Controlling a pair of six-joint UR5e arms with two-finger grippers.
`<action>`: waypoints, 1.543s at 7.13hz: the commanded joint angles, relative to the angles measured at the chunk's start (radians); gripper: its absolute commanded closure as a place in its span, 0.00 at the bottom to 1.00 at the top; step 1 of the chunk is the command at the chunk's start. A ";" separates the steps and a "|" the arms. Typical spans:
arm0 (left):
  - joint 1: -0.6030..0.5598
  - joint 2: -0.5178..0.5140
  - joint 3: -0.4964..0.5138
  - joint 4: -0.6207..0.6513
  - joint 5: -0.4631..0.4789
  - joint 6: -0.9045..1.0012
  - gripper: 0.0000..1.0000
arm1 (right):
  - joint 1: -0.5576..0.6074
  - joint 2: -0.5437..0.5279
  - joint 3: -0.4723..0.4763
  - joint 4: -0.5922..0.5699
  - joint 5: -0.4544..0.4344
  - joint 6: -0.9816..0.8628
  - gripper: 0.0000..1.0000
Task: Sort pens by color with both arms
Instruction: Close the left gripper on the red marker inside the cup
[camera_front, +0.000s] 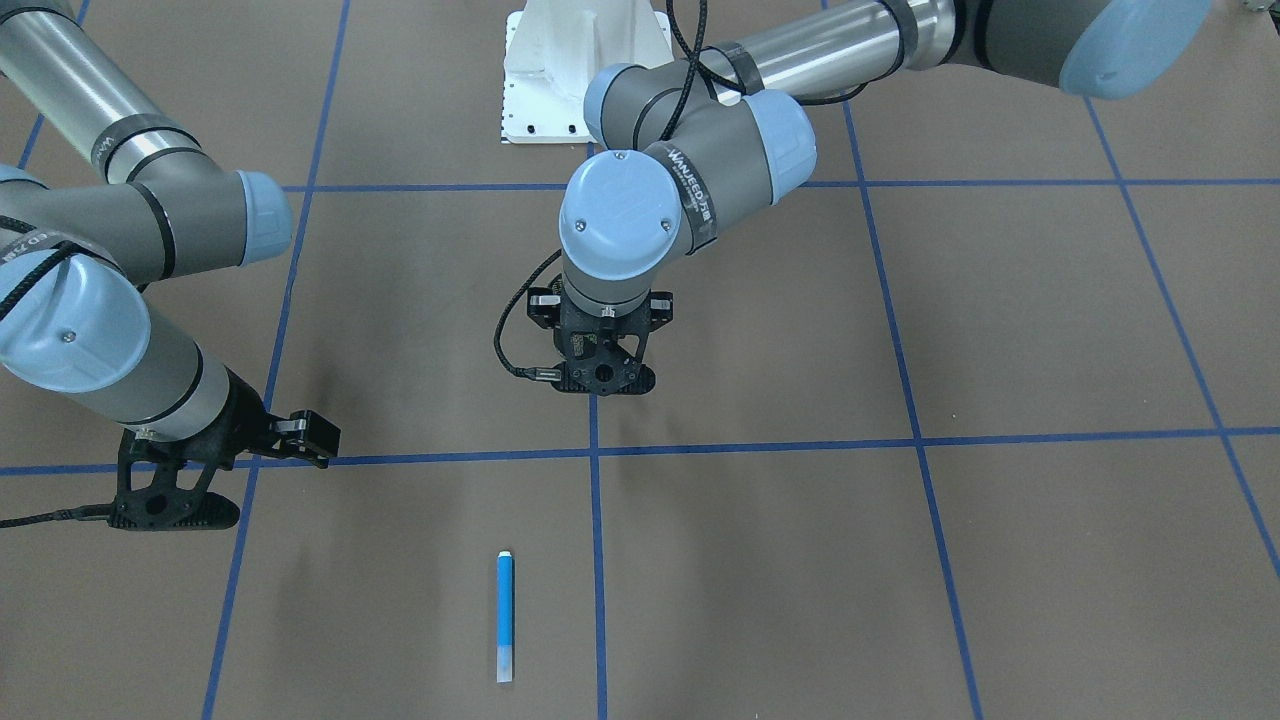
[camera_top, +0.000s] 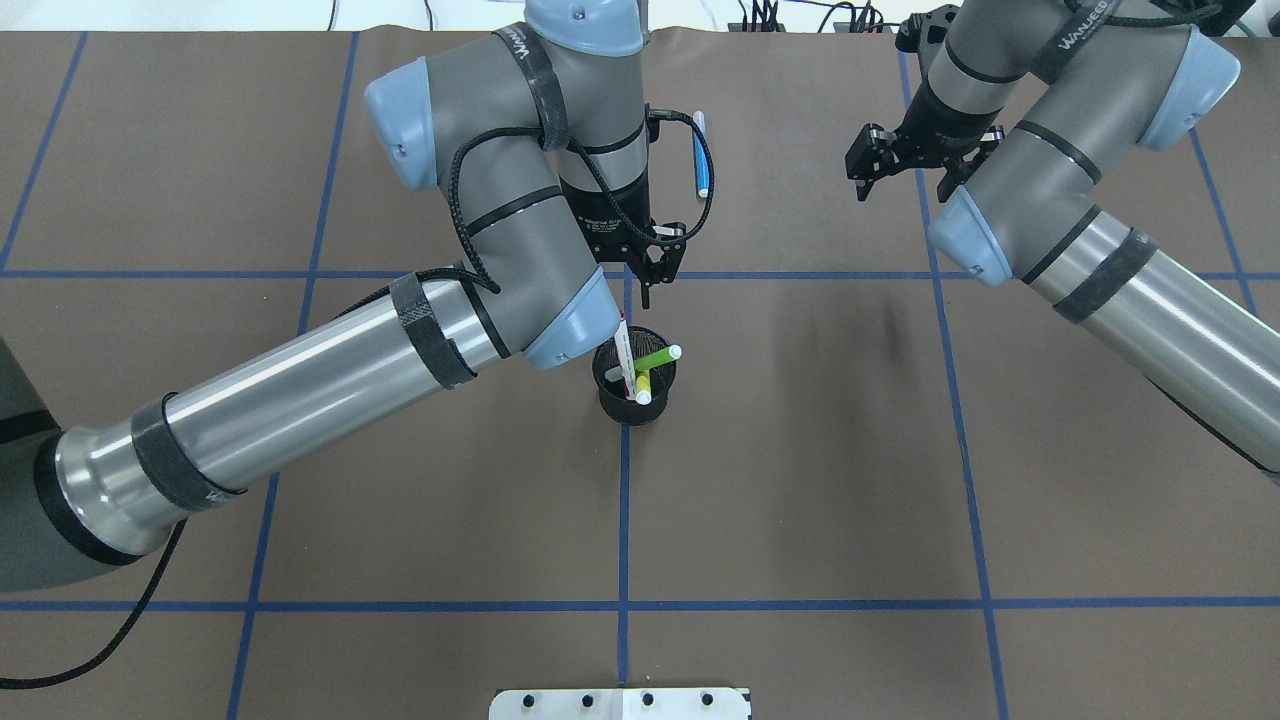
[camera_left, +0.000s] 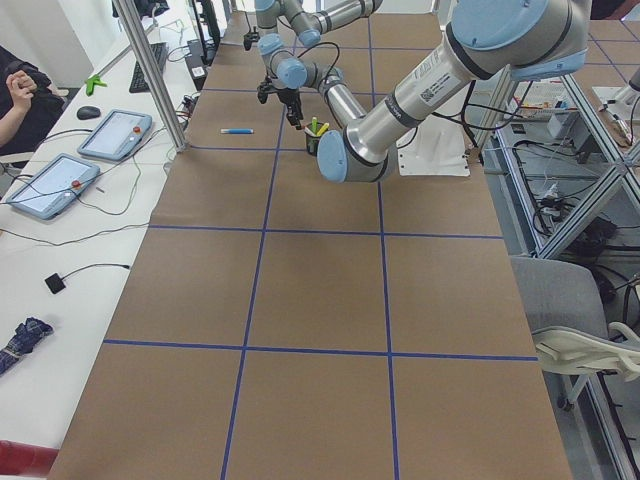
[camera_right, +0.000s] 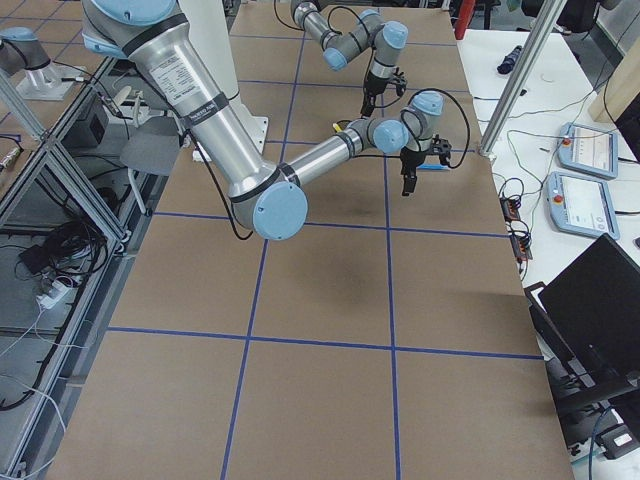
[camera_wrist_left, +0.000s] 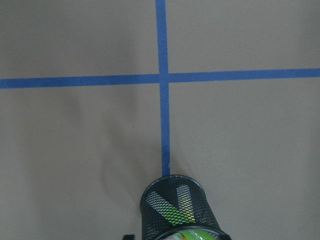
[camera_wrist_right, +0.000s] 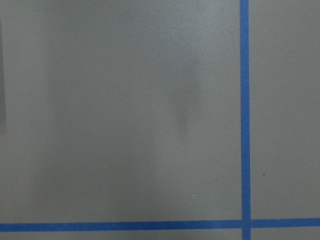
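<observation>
Brown paper crossed by blue tape lines covers the surface (camera_top: 800, 480). A black mesh cup (camera_top: 625, 410) stands on the centre line and holds three tilted pens: a red pen (camera_top: 623, 350), a green pen (camera_top: 655, 357) and a yellow pen (camera_top: 642, 385). A blue pen (camera_front: 505, 615) lies flat on the far side from the robot, just to the robot's right of the centre line, its long axis pointing away from the robot.

The left fingers (camera_top: 655, 262) hang between cup and blue pen, holding nothing. They are parted. The right fingers (camera_top: 862, 168) hover well off to the right, spread apart and empty.

We judge the cup comes next. It sits just on the robot's side of the left fingers, so the left arm (camera_top: 330, 380) is much nearer than the right arm (camera_top: 1150, 290).
</observation>
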 joint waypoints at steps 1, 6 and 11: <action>0.003 0.001 0.001 0.000 -0.002 0.000 0.47 | 0.007 0.001 0.000 0.000 0.014 -0.005 0.00; 0.026 0.007 0.003 0.000 0.004 -0.001 0.56 | 0.015 0.002 0.000 0.000 0.027 -0.005 0.00; 0.036 0.008 0.003 0.001 0.006 -0.003 0.63 | 0.015 0.005 0.000 0.000 0.029 -0.005 0.00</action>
